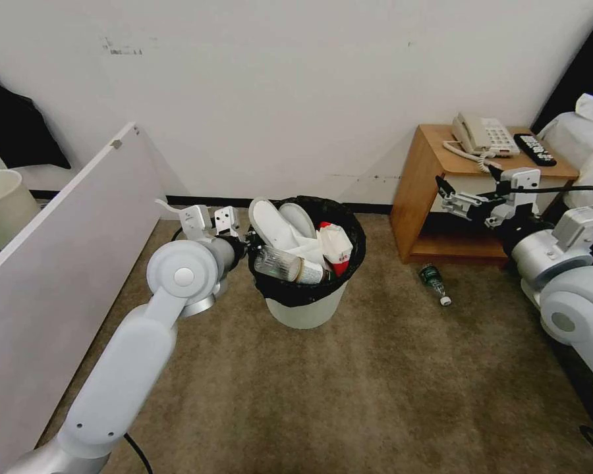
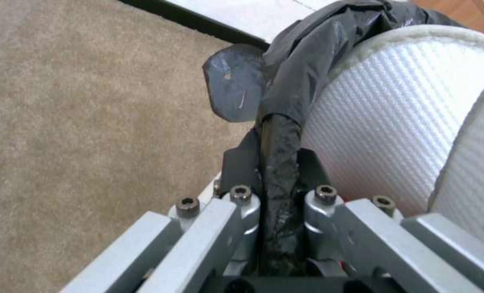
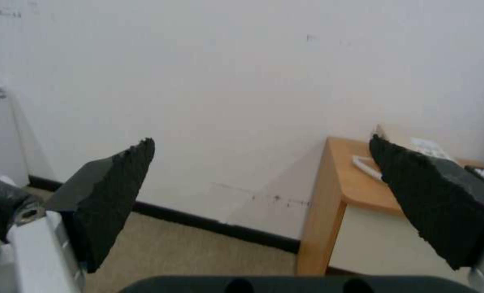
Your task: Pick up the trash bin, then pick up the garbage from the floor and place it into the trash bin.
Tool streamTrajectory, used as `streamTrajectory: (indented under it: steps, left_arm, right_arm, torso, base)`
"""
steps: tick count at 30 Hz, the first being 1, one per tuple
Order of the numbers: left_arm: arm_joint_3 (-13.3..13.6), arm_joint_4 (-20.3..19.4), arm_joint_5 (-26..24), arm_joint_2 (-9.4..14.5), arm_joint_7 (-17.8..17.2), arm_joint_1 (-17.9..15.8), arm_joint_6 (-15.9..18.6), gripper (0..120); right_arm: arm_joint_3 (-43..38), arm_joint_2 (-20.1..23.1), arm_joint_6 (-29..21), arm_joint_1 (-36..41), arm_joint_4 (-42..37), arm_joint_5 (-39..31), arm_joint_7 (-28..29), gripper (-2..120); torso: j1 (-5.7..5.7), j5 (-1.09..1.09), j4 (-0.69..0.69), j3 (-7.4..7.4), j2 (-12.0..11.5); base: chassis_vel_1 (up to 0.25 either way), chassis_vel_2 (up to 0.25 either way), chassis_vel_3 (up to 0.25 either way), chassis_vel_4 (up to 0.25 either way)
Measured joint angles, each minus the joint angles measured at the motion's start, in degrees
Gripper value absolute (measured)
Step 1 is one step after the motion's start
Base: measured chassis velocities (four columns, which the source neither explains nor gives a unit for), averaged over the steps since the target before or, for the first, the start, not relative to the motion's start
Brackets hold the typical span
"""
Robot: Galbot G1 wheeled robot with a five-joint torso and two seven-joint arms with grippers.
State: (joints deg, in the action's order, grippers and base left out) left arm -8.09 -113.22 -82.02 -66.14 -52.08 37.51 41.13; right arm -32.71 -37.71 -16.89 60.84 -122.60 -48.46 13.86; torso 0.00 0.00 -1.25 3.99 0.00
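From the head camera, the trash bin (image 1: 308, 309) is held above the brown carpet (image 1: 349, 395) near the wall, its black bag (image 1: 310, 289) folded over the rim. It is crammed with white slippers (image 1: 273, 224), a clear bottle (image 1: 277, 263) and a red-white wrapper (image 1: 336, 247). The left pincer (image 1: 247, 247) meets the rim on the robot's left side. One green-labelled bottle (image 1: 435, 282) lies on the floor beside the wooden table (image 1: 435, 158). The right pincer (image 1: 449, 194) hangs above it.

From the left wrist, the left pincer (image 2: 274, 134) is pinching the bin's bag-covered rim (image 2: 277, 162), a slipper (image 2: 394, 122) just behind.

From the right wrist, the right pincer (image 3: 261, 175) is spread wide and empty.

The floor bottle looks light, stiff and rounded, likely to roll; gripping across its middle seems safest.
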Motion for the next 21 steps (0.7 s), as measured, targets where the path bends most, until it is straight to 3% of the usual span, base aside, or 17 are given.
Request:
streamTrajectory:
  steps: [21]
  left_arm:
    - [-0.1, 0.4, 0.0, 0.0, 0.3, -0.7, -0.1, 4]
  right_arm:
    - [-2.2, 0.2, 0.7, -0.2, -0.7, -0.1, -0.9, 100]
  torso:
    - [0.00, 0.00, 0.00, 0.00, 0.0]
  base:
    - [0.000, 0.000, 0.000, 0.000]
